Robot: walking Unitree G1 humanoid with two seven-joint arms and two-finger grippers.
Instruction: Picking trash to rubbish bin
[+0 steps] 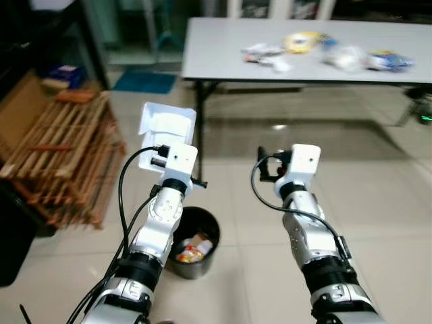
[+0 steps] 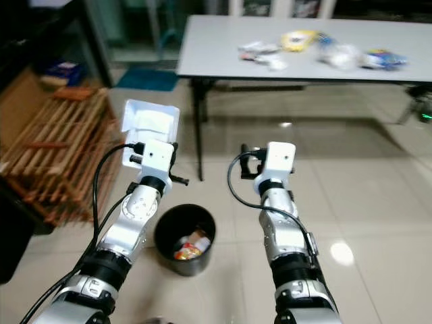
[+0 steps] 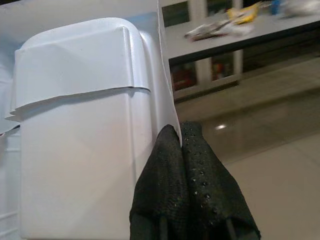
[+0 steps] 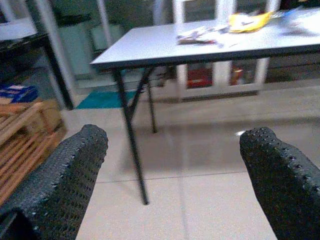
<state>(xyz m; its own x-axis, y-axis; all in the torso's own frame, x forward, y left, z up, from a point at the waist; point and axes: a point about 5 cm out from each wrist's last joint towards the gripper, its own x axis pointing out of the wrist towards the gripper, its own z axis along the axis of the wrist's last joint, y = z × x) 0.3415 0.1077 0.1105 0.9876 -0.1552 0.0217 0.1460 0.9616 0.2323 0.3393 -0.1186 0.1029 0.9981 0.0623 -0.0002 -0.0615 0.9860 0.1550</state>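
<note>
My left gripper [image 3: 181,131] is shut on the edge of a white plastic food container [image 1: 166,126], held up in the air above and beyond a black round rubbish bin [image 1: 208,257] on the floor. The bin holds some colourful wrappers [image 1: 194,250]. In the left wrist view the container [image 3: 80,125] sits right against the black fingers [image 3: 200,175]. My right gripper [image 4: 175,150] is open, raised beside the left arm, with nothing between its fingers [image 4: 65,175]. More trash [image 1: 324,50] lies on the grey table [image 1: 223,54] ahead.
A folding table with black legs [image 1: 200,118] stands ahead on the tiled floor. Wooden slatted frames [image 1: 64,158] lean at the left. A blue mat [image 1: 143,82] lies behind them. A dark object [image 1: 13,236] sits at the near left.
</note>
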